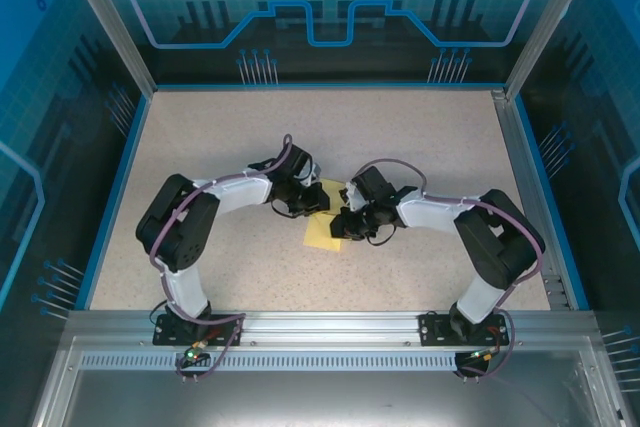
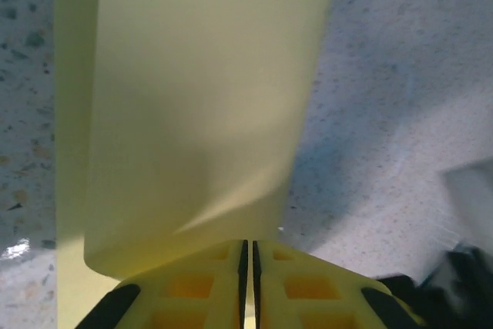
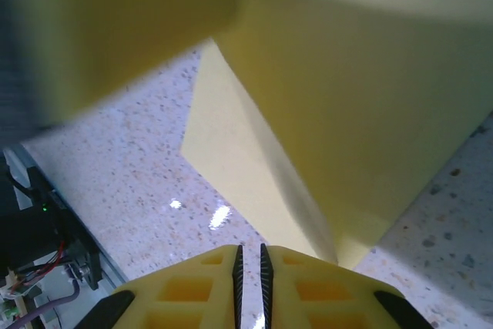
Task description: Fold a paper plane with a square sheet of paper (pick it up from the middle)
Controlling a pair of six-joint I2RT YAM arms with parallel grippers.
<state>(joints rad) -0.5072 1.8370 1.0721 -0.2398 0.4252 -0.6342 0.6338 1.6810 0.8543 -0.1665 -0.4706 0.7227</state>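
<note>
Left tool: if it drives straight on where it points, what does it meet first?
The paper: its lifted flap starts right at the tips of the left tool and lies across the line ahead. The table lies beyond it, though depth is unclear.

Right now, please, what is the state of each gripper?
Left gripper: closed, pinching the square sheet of paper.
Right gripper: closed near the sheet; whether it grips cannot be told.

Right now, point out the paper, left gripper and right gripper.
paper [image 1: 322, 235], top view, its bare lower corner.
left gripper [image 2: 248, 246], left wrist view, between the fingers' tips.
right gripper [image 3: 249, 250], right wrist view, between the fingers' tips.
</note>
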